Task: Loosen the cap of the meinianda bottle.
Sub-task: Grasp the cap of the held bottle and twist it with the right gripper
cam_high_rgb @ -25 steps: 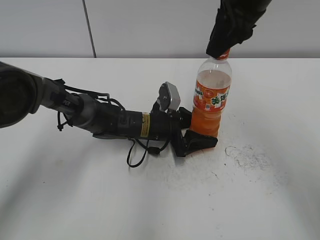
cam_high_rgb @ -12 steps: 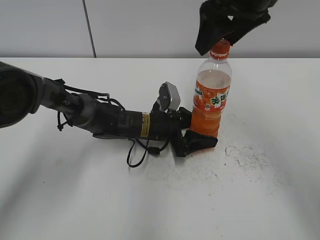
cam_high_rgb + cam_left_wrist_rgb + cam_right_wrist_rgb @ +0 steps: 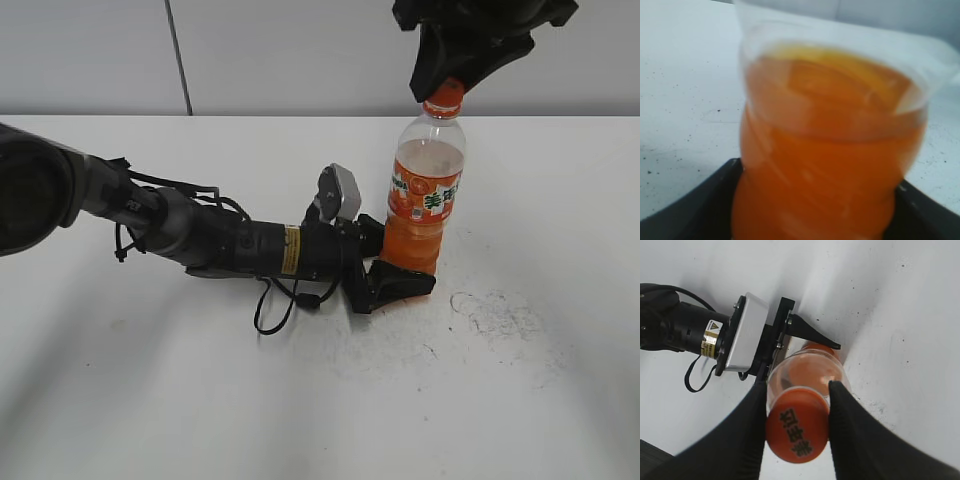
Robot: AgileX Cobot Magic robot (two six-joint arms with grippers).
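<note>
Right fingers (image 3: 756, 430) pinch the cap (image 3: 796, 432); left fingers (image 3: 398, 283) clamp the meinianda bottle (image 3: 423, 205).

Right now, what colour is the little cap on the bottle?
Orange, with dark printed characters on top; the cap shows best in the right wrist view.

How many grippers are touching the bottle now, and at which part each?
2. The left gripper clamps the meinianda bottle low on its body, near the table. The right gripper has its fingers on either side of the cap at the top.
</note>
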